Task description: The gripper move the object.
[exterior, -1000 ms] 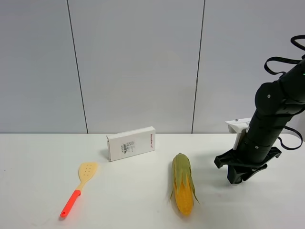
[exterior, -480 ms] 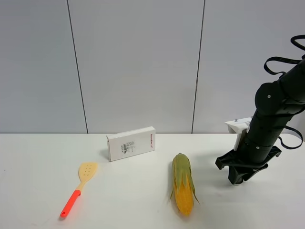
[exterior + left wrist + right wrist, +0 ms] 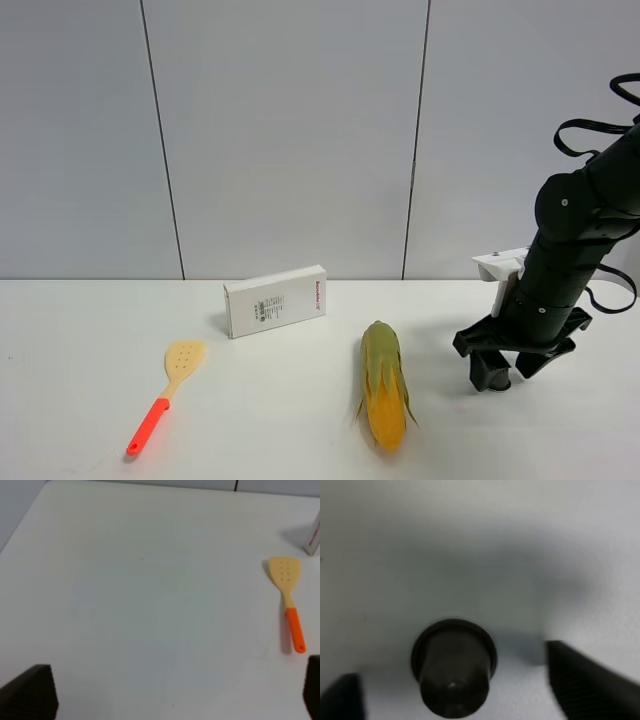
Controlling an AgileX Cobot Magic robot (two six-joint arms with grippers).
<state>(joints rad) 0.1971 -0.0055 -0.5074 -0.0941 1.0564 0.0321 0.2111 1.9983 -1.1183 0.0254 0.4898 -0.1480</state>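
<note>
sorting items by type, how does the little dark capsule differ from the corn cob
Size: the capsule is tiny, the corn cob far larger. Colour: the capsule is plain dark grey-brown, the corn cob yellow with green husk. Place: the capsule sits between the fingers of the open right hand, while the corn cob lies clear of it. Both rest on the white table.

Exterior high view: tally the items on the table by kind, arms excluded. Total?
white box: 1
spatula: 1
corn cob: 1
dark capsule: 1
Total: 4
</note>
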